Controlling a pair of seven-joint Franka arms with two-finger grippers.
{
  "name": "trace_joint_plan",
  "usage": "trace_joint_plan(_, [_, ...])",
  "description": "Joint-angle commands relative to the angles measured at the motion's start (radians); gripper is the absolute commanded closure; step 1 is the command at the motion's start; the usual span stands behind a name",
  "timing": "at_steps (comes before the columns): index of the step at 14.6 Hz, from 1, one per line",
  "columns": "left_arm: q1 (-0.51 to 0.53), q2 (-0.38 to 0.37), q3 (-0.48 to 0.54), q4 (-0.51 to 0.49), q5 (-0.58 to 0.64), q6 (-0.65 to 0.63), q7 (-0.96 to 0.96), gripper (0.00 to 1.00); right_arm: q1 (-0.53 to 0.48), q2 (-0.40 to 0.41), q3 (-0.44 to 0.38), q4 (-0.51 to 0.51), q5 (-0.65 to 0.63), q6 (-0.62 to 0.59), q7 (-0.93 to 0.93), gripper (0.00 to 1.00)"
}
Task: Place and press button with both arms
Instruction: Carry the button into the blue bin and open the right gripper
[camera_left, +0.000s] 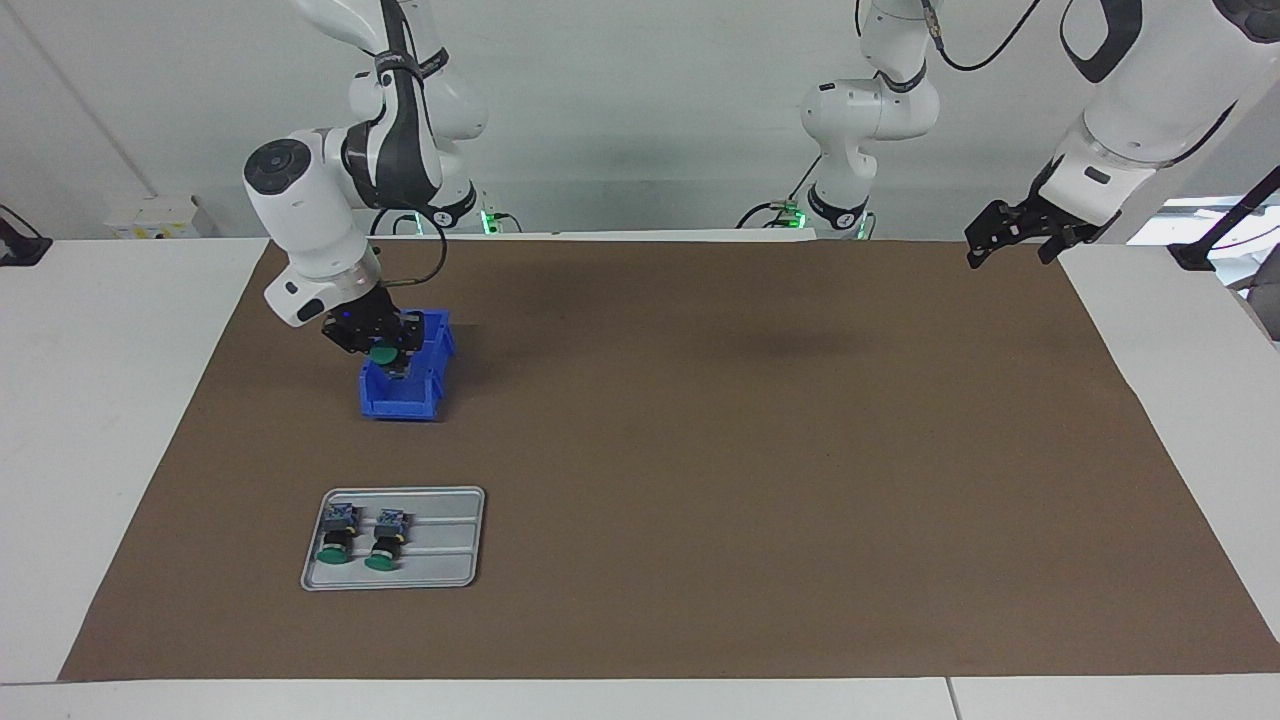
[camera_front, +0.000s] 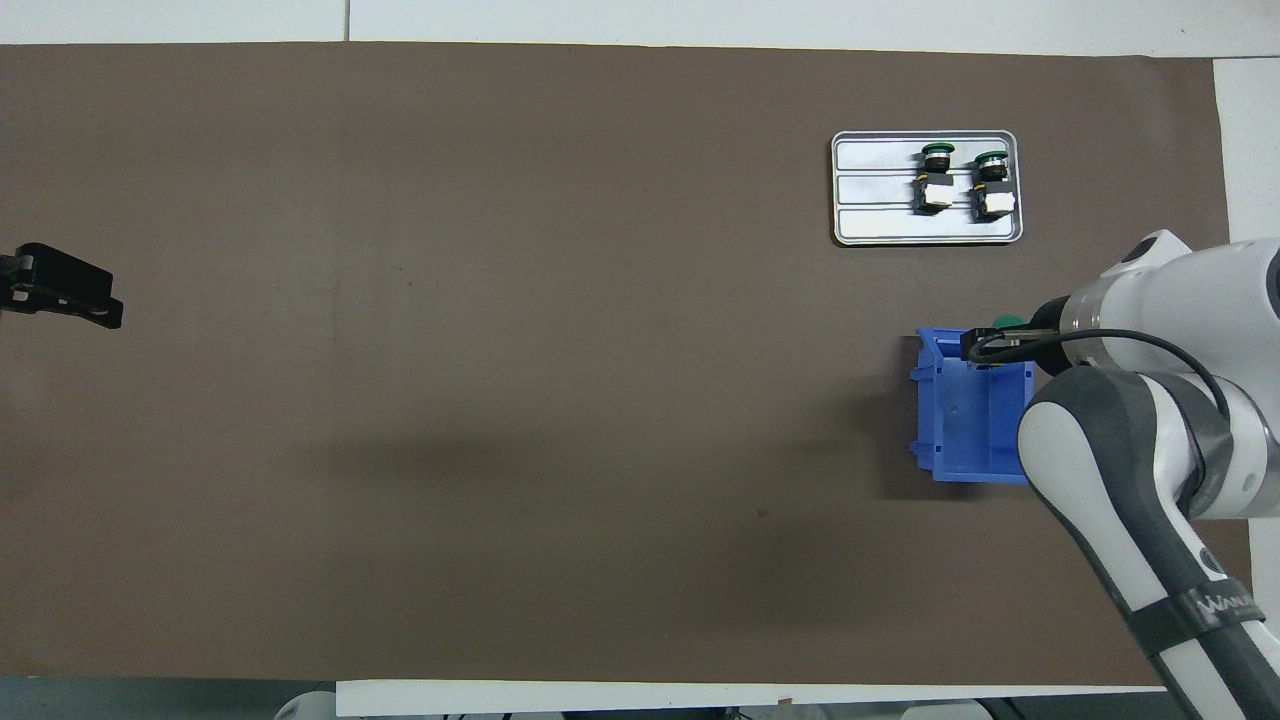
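Observation:
My right gripper (camera_left: 392, 358) is shut on a green-capped button (camera_left: 382, 353) and holds it over the end of a blue bin (camera_left: 403, 402) that is farther from the robots. In the overhead view the same button's cap (camera_front: 1008, 322) shows at the right gripper (camera_front: 1000, 342) over the bin (camera_front: 960, 430). Two more buttons (camera_left: 337, 535) (camera_left: 386, 538) lie side by side on a grey tray (camera_left: 440, 575), farther from the robots than the bin. They also show in the overhead view (camera_front: 935, 178) (camera_front: 993, 186) on the tray (camera_front: 925, 228). My left gripper (camera_left: 1008, 240) (camera_front: 70, 292) waits, raised over its end of the table.
A brown mat (camera_left: 750, 450) covers the table between the white margins (camera_left: 100, 400). The bin and tray both stand toward the right arm's end.

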Motion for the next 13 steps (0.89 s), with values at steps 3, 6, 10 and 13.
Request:
trace_joint_plan(3, [0.007,-0.026,-0.002,-0.031,0.017,0.025,0.016,0.00,-0.035,-0.023,0.012,-0.091,0.029,0.099,-0.063,1.00])
trace_joint_plan(6, [0.007,-0.026,-0.001,-0.030,0.017,0.022,0.012,0.00,-0.037,-0.012,0.012,-0.162,0.029,0.200,-0.100,1.00])
trace_joint_plan(10, [0.007,-0.026,-0.001,-0.030,0.017,0.022,0.012,0.00,-0.038,0.023,0.012,-0.168,0.029,0.234,-0.103,0.99])
trace_joint_plan(13, [0.007,-0.026,-0.001,-0.030,0.017,0.022,0.012,0.00,-0.037,0.026,0.012,-0.165,0.029,0.228,-0.100,0.60])
